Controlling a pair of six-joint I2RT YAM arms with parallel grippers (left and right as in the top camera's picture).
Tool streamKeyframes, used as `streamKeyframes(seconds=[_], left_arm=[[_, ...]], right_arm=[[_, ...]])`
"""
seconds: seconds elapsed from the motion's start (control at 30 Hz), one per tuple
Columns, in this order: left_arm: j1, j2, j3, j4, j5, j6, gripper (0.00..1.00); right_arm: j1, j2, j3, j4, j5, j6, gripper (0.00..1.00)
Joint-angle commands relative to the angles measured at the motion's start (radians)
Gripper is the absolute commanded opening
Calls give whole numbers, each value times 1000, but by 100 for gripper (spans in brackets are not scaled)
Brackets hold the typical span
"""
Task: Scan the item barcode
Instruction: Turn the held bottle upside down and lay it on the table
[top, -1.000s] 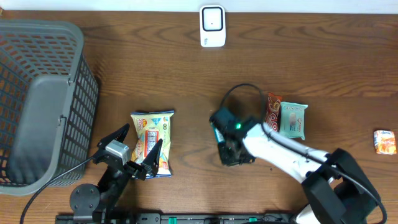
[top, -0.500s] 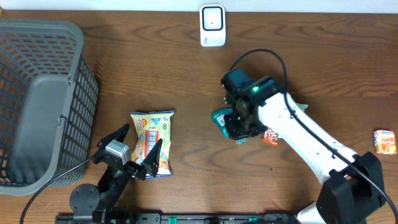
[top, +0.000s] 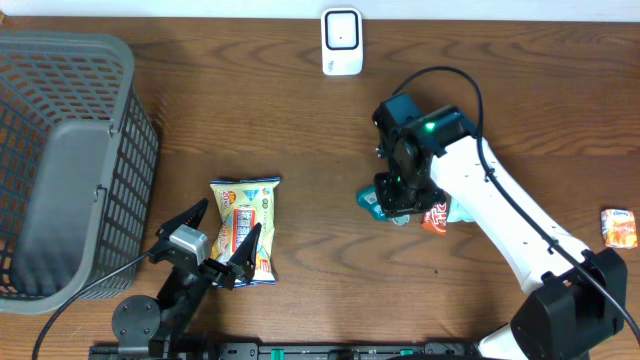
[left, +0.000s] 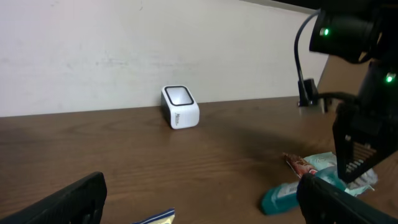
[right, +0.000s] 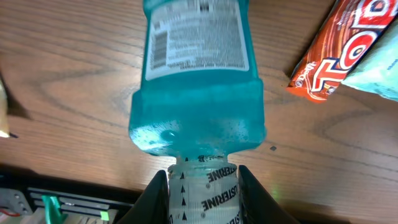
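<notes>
My right gripper (right: 204, 186) is shut on the clear cap of a teal mouthwash bottle (right: 196, 81), whose body hangs away from the fingers above the table. The bottle's back label with its barcode (right: 160, 46) faces the right wrist camera. From overhead, the right gripper (top: 405, 183) holds the bottle (top: 375, 200) mid-table, well short of the white scanner (top: 342, 42) at the back edge. My left gripper (top: 228, 225) stands open over a yellow snack bag (top: 243, 215), gripping nothing. The left wrist view shows the scanner (left: 180, 107) and the bottle (left: 289, 196).
A grey mesh basket (top: 130, 110) fills the left side. A red snack wrapper (top: 435, 218) and a pale teal wipes pack (right: 379, 68) lie just right of the bottle. A small orange packet (top: 619, 227) sits at the far right.
The right arm has carried the bottle from near the front of the table toward the back and right, closer to the scanner. The left arm has not moved.
</notes>
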Motion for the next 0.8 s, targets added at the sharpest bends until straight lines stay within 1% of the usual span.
streamKeyframes(seconds=[0.0, 0.3, 0.4, 0.57, 0.63, 0.77], left_arm=[[-4, -7, 2, 1, 10, -6, 98], [-4, -7, 2, 1, 10, -6, 98], [-4, -7, 2, 1, 10, -5, 98], [-4, -7, 2, 1, 10, -6, 98], [-4, -7, 2, 1, 10, -5, 98], [-4, -7, 2, 1, 10, -5, 97]], right_arm=[[-11, -3, 68, -28, -4, -39, 8], [-21, -3, 88, -49, 0, -53, 13], [-21, -3, 88, -46, 9, -58, 18], [-21, -3, 88, -29, 11, -58, 22], [-21, -2, 88, -11, 11, -61, 29], [-21, -2, 88, 26, 11, -61, 36]])
